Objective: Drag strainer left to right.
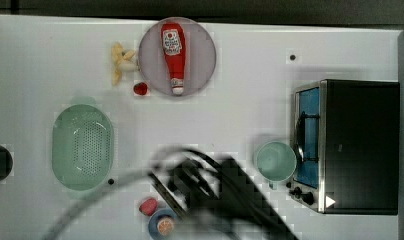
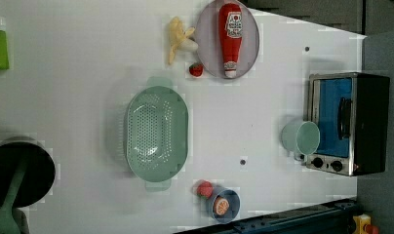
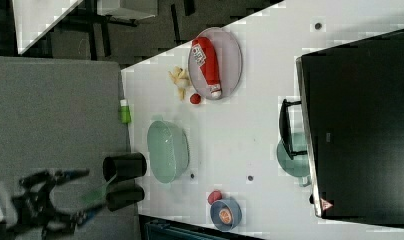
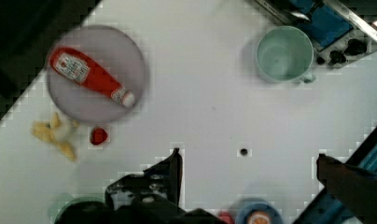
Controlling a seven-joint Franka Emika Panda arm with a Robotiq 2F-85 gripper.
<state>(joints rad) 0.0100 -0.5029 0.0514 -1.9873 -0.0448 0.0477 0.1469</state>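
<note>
Status: the gripper is released. Its two fingers stand wide apart with nothing between them, above bare table.

Position of the work item: the strainer rests upright on the table, well apart from the gripper, on the top view's left of the arm. No contact is made, and the drag has not begun.

Likely faults from this state:

1. Tipping. The strainer looks like light plastic with a raised rim. A finger hooked high on the rim and pulled sideways probably lifts the near edge instead of sliding the body. Set the finger low inside the wall.
2. Lost contact. If only one finger bears on a rounded end, the strainer may swing about that finger and slide off it.
3. Collision near the gripper. The small blue bowl and the red piece beside it lie near the arm, between the gripper and the strainer. A descending arm or a wide drag line could knock them.
4. Collision at the far end. The cup sits on the side of the gripper opposite the strainer, just in front of the toaster oven. A drag carried too far pushes the strainer into the cup and the cup against the oven.
5. Drift toward the plate, the ketchup bottle on it and the strawberry. A skewed pull would cause this.
</note>
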